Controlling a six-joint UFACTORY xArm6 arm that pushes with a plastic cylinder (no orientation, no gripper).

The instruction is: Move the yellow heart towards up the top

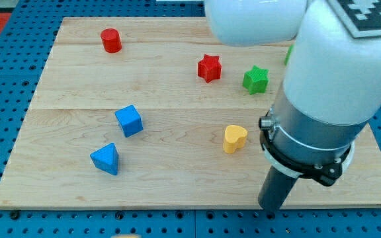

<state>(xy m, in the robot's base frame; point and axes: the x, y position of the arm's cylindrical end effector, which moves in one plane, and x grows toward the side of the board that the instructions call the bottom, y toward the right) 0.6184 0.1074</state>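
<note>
Heart first: the yellow heart (234, 139) you are after lies flat on the wooden board (177, 185), right of centre and in the lower half of the view; you can see its pale yellow top face, with the two lobes turned towards the view's lower right and the narrower end towards the view's upper left; its side wall reads a deeper, orange-tinted yellow. Nothing touches it.

Your arm (329, 86) fills the view's right side, white above and grey lower down, with a black collar around it; the dark rod drops from there, and my tip (270, 210) sits near the board's bottom edge, below and to the right of the heart, apart from it; there is no pincer on this rig, only the rod, so there are no jaws to report as open or closed.

Above the heart, towards the view's top, you will find the red star (209, 68) and, to its right, the green star (255, 79); a further green block (288, 54) shows only as a sliver behind the arm, its shape not readable. Well off to the view's left sit the blue cube (129, 121) and, below it, the blue triangular block (105, 159); the red cylinder (111, 40) stands near the top-left corner.
</note>
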